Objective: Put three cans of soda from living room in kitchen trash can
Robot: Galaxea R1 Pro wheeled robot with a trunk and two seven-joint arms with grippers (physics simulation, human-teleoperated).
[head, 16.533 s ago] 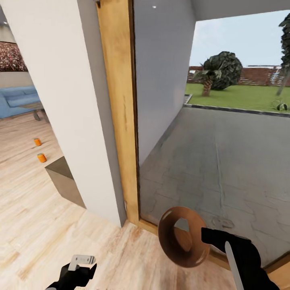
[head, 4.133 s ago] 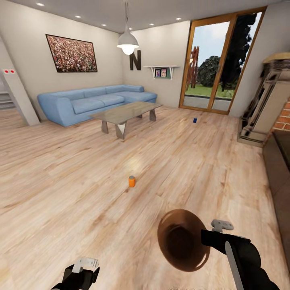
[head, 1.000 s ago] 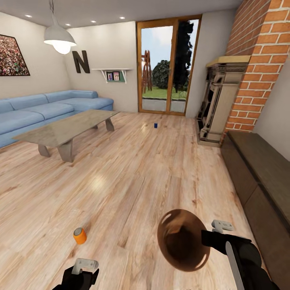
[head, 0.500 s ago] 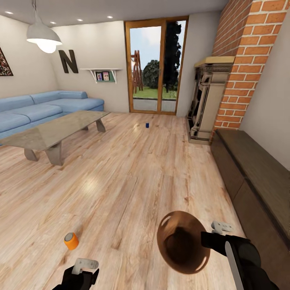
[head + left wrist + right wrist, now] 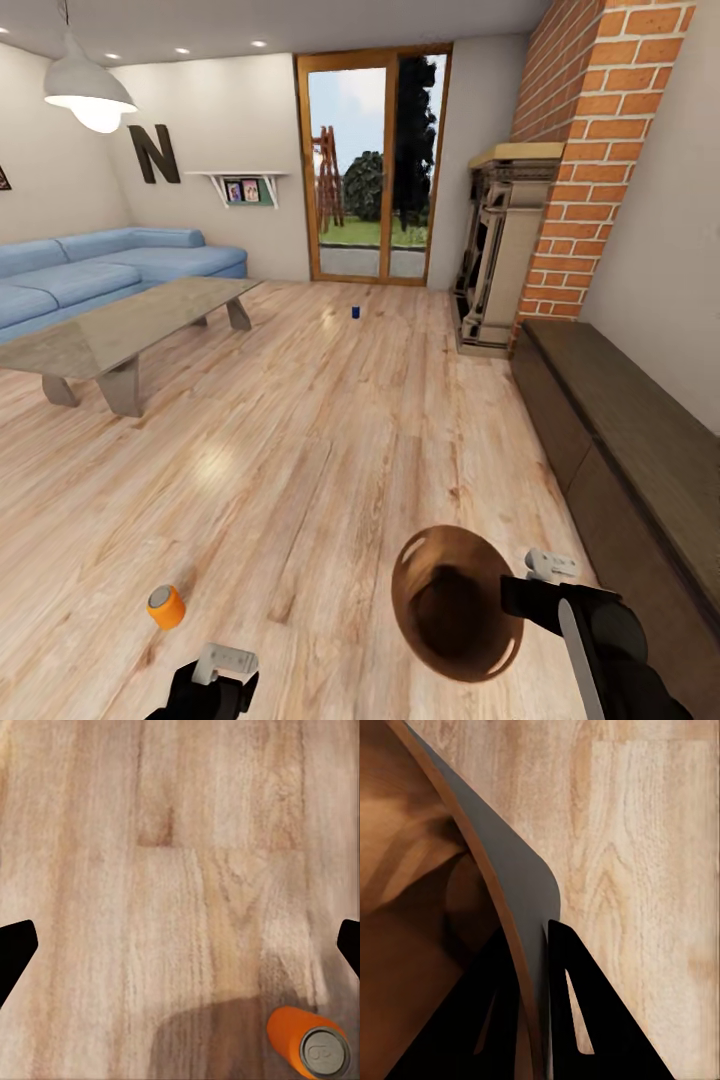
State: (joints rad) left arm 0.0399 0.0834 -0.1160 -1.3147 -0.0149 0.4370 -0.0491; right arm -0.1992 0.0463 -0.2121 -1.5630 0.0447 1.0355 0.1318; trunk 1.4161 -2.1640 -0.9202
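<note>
One orange can of soda (image 5: pixel 166 606) stands upright on the living room's wood floor, just ahead and left of my left gripper (image 5: pixel 225 665). In the left wrist view this can (image 5: pixel 307 1046) sits beyond the open gripper (image 5: pixel 180 945), off to one side. The dark blue can (image 5: pixel 355 312) stands far off near the glass doors. The second orange can is out of view. My right gripper (image 5: pixel 530 590) is shut on the rim of the brown trash can (image 5: pixel 455 600), held tilted above the floor. The right wrist view has the fingers (image 5: pixel 574 1005) clamped on the bin's wall (image 5: pixel 405 870).
A low grey-topped coffee table (image 5: pixel 130 325) and a light-blue sofa (image 5: pixel 100 265) stand at the left. A long dark low cabinet (image 5: pixel 620 420) runs along the right wall, behind it a fireplace (image 5: pixel 505 255) and a brick column (image 5: pixel 590 150). Wood-framed glass doors (image 5: pixel 365 200) are ahead.
The whole view has shifted as the camera moved. The orange can now lies slightly farther to the left of my left gripper. The trash can stays in my right gripper.
</note>
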